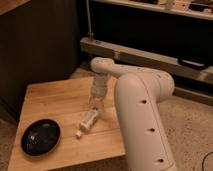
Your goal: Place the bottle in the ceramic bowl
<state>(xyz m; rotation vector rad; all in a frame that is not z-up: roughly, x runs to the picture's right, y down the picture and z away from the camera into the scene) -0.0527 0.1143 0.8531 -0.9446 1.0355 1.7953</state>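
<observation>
The bottle [89, 120] is small, slim and whitish. It lies on its side on the wooden table [55, 102], right of centre, with its white cap pointing to the front left. The ceramic bowl [41, 136] is shallow, glossy and black, and sits at the table's front left corner, apart from the bottle. My gripper [94, 105] points down from the white arm [140, 110] and is at the bottle's far end, right above it or touching it.
The table's front edge lies in front of the bowl and the bottle. A dark cabinet [40, 45] stands behind the table on the left. A low metal shelf rail [150, 57] runs behind it on the right. The speckled floor [192, 130] is to the right.
</observation>
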